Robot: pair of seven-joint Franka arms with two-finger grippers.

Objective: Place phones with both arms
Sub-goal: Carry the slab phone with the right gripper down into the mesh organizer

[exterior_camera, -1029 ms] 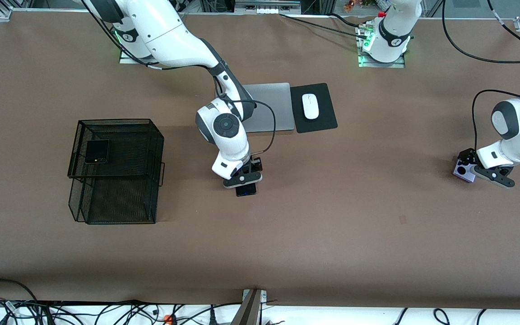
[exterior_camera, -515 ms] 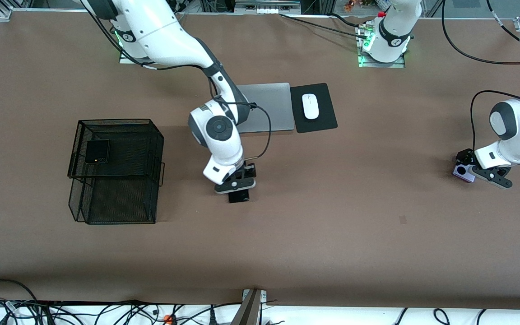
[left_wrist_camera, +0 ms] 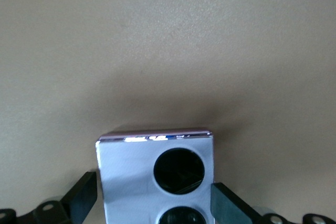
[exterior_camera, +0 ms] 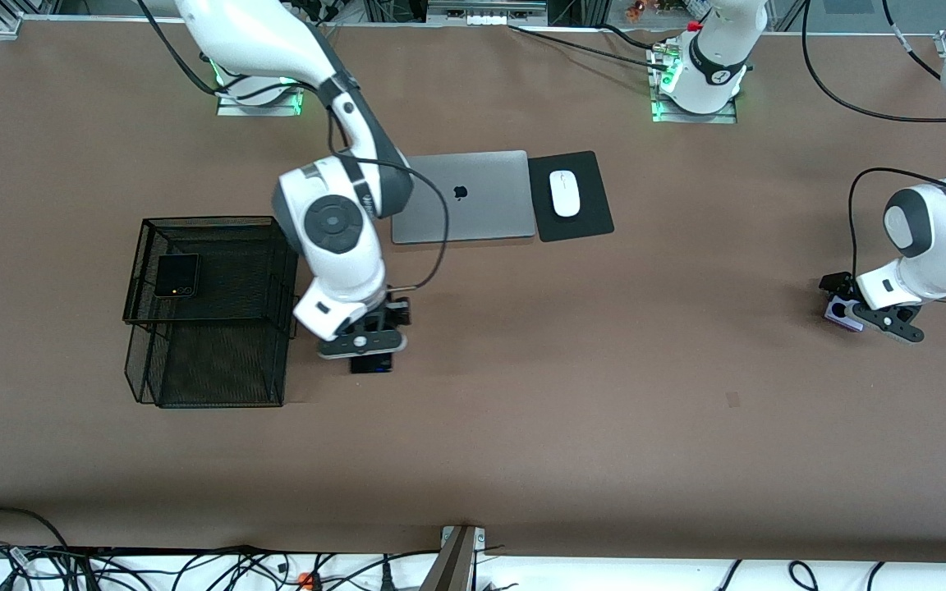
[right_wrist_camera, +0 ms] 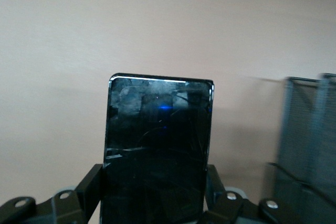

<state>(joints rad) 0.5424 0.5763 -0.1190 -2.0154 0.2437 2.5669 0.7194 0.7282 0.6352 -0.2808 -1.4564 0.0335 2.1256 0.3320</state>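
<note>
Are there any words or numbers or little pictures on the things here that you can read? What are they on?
Apple logo, a sign and not a word: on the lid of the silver laptop.
No words or numbers can be read anywhere.
Long black phone in the right gripper: only a blue glint, no text.
Lilac phone between the left gripper's open fingers: no text.
Folded black phone on the mesh rack: too small to read.

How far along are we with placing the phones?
One done: the folded black phone lies on the mesh rack. In hand: right pincer shut on the long black phone beside it. Left: lilac phone on the table between the open left pincer fingers.
</note>
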